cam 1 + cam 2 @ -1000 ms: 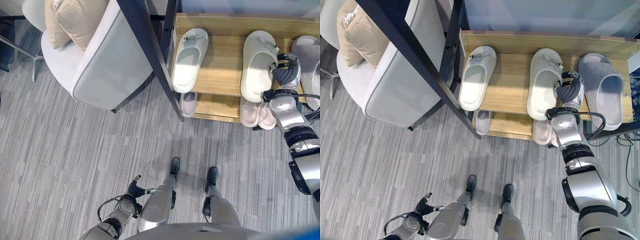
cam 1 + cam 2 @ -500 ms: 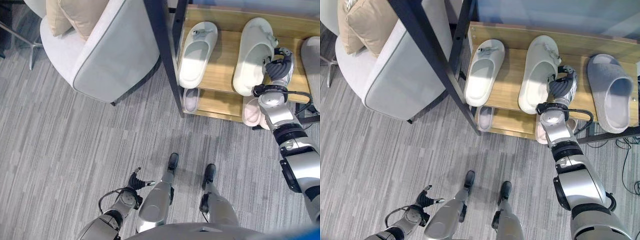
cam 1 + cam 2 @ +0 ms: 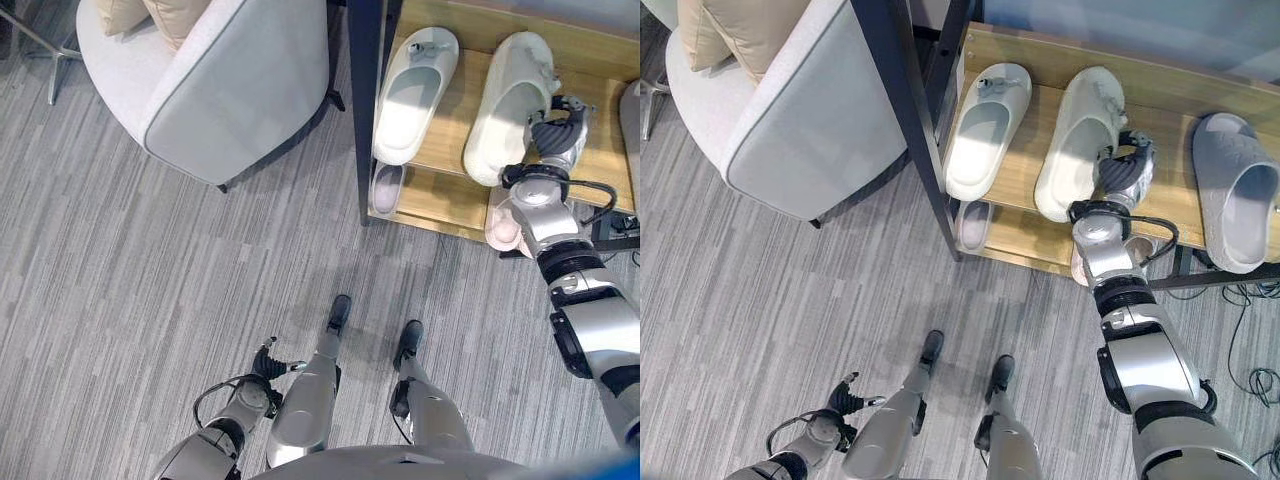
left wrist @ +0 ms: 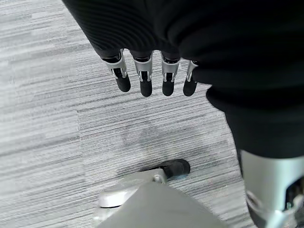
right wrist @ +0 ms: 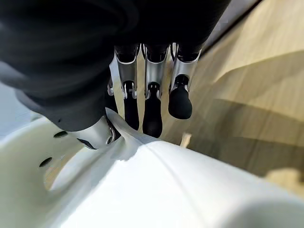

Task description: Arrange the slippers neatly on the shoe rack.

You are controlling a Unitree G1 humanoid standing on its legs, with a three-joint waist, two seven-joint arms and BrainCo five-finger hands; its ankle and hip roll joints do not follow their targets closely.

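On the wooden shoe rack's [image 3: 1165, 195] top shelf, one white slipper [image 3: 985, 130] lies at the left. A second white slipper [image 3: 1075, 145] lies beside it, angled, with its heel end near the first. My right hand [image 3: 1123, 170] is at this second slipper's right side. In the right wrist view its thumb [image 5: 97, 135] is inside the slipper's rim [image 5: 142, 142] and its fingers [image 5: 152, 111] are outside, pinching the wall. A grey slipper [image 3: 1235, 190] lies at the shelf's right end. My left hand [image 3: 268, 365] hangs open low over the carpet, with straight fingers [image 4: 145, 80].
The lower shelf holds a small lilac slipper [image 3: 385, 188] and pink slippers [image 3: 503, 222]. A dark post [image 3: 368, 100] stands at the rack's left end. A grey armchair [image 3: 230, 90] with beige cushions stands to its left on grey carpet [image 3: 150, 280].
The camera has shifted. The second white slipper, with my right hand on it, has slid left and turned, closing the gap to the first white slipper.
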